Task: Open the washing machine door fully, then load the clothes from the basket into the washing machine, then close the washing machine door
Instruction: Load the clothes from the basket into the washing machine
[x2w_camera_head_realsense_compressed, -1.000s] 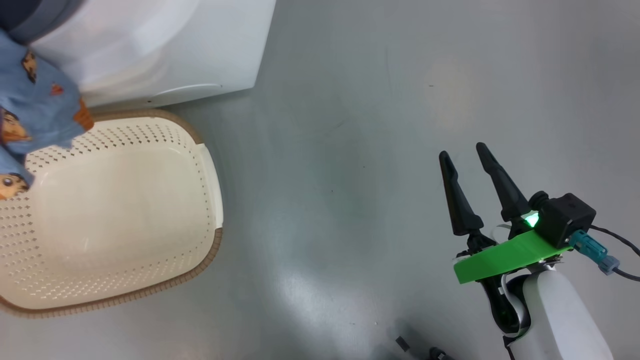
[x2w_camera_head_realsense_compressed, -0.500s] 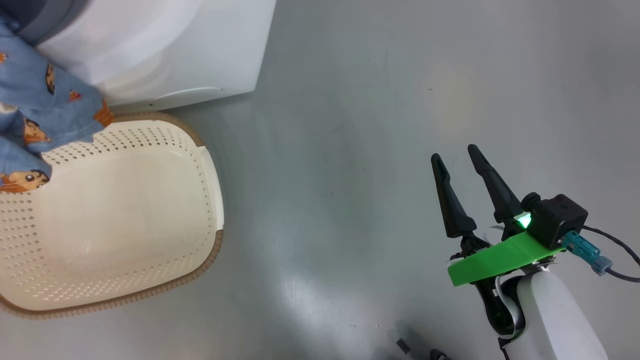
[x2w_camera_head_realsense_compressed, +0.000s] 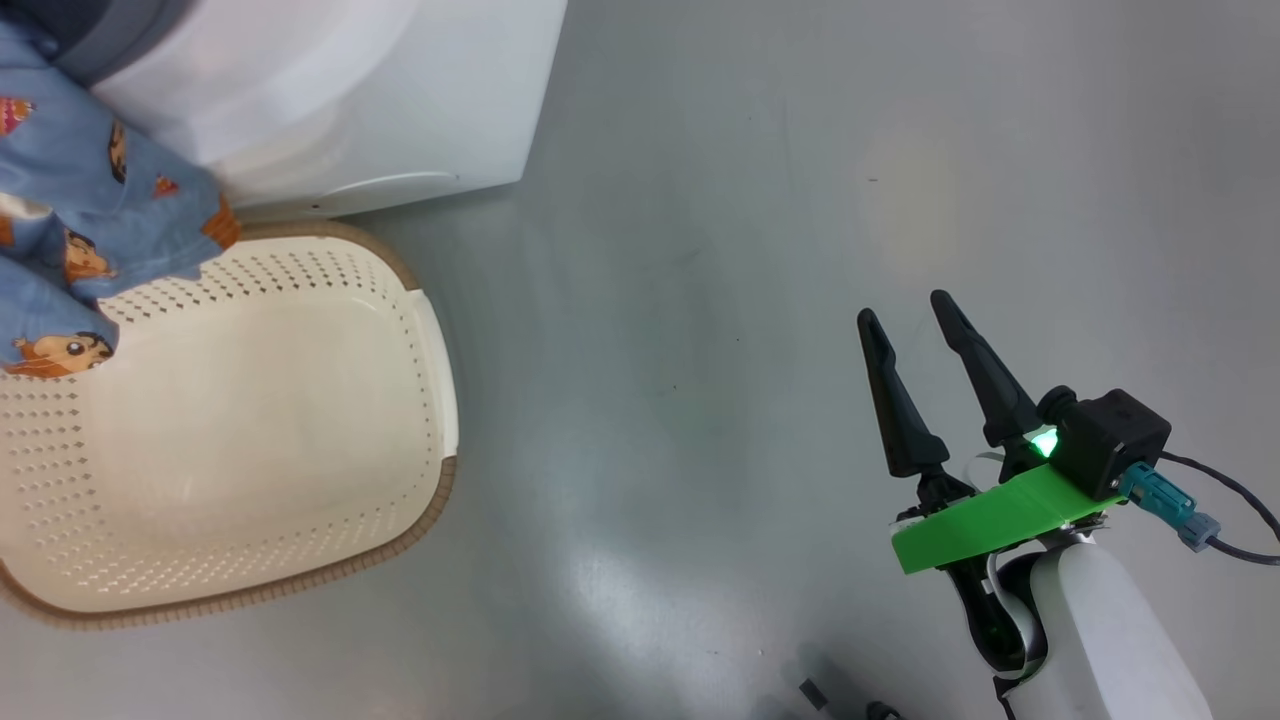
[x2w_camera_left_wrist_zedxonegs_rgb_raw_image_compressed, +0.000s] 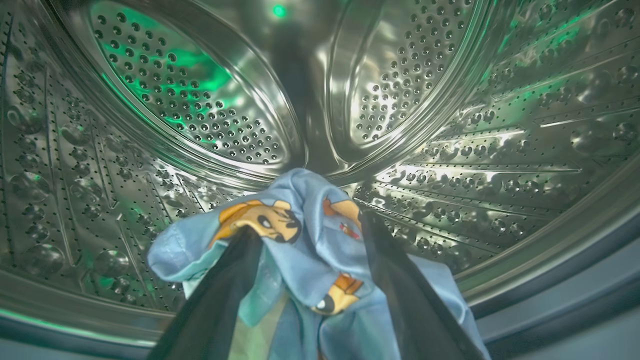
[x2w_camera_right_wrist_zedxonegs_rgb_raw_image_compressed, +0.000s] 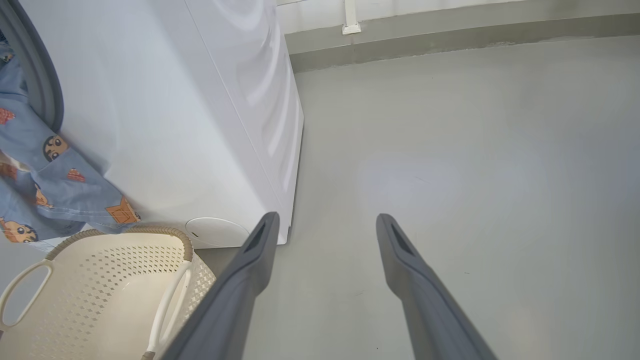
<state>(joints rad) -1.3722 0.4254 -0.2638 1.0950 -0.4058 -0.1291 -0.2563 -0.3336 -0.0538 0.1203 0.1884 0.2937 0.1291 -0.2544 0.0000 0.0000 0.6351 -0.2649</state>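
A: At the far left, the clothes (x2w_camera_head_realsense_compressed: 90, 230) spill from the mouth of the washing machine (x2w_camera_head_realsense_compressed: 400, 100). A blue tail hangs down to the far rim of the basket (x2w_camera_head_realsense_compressed: 435, 330); whether it touches, I cannot tell.
B: And inside the drum (x2w_camera_left_wrist_zedxonegs_rgb_raw_image_compressed: 200, 100)?
A: The left pincer (x2w_camera_left_wrist_zedxonegs_rgb_raw_image_compressed: 307, 224) stands wide, with cloth bunched loosely between and over its fingers, not pinched.
B: Then I'd draw it straight back with the fingers apart, so the fabric doesn't snag and follow. After that, gather the hanging tail and push it well past the grey ring (x2w_camera_right_wrist_zedxonegs_rgb_raw_image_compressed: 47, 95).
A: Agreed. Off to the right, the right pincer (x2w_camera_head_realsense_compressed: 902, 306) hovers wide and empty above the floor (x2w_camera_head_realsense_compressed: 700, 300), well apart from the basket
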